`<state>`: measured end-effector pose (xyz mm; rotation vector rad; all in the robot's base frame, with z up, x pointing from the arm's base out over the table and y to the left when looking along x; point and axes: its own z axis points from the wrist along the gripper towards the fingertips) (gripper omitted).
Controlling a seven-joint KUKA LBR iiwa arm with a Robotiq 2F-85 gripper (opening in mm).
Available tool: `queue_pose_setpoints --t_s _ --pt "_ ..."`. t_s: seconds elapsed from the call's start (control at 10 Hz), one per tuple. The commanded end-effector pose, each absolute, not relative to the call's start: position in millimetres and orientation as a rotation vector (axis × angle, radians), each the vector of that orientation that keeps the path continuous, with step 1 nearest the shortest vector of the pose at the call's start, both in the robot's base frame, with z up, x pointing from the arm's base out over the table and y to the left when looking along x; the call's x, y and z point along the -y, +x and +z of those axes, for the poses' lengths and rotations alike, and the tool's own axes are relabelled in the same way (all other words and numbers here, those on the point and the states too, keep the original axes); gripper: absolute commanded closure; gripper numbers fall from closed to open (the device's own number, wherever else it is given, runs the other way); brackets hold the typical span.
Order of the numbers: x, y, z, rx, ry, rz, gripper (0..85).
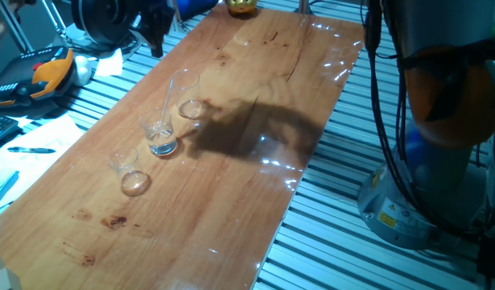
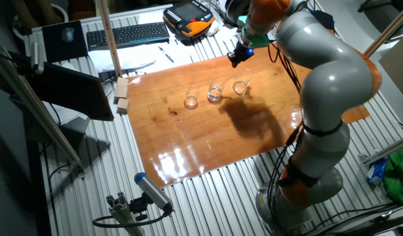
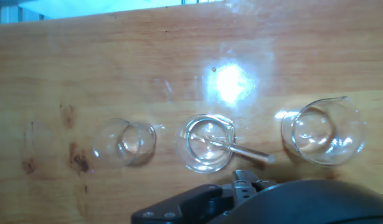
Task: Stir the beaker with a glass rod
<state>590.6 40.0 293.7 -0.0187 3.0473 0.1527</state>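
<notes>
Wooden tabletop [image 1: 231,185] held three clear beakers in a row; the beaker [image 1: 159,135] stood in the middle with the glass rod [image 1: 171,101] leaning inside. The gripper [image 2: 239,54] hovered above, jaws closed on nothing.

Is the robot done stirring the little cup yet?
Not clearly. The glass rod already stands leaning inside the middle beaker. The gripper hovers above the beakers, not visibly holding the rod. Nothing shows the stirring itself, so it probably remains.
</notes>
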Motion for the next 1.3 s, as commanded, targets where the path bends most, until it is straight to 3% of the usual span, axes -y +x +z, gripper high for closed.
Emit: queue_pose_setpoints --t_s 0.0,0.5,1.2 --pt "-43.7 588.1 298.1 -3.041 -0.037 0.129 85.0" --pt "-53.2 576.7 309.7 -3.161 -0.217 0.0 85.0" --pt "-57.5 568.1 314.3 -3.098 -0.203 -0.023 85.0"
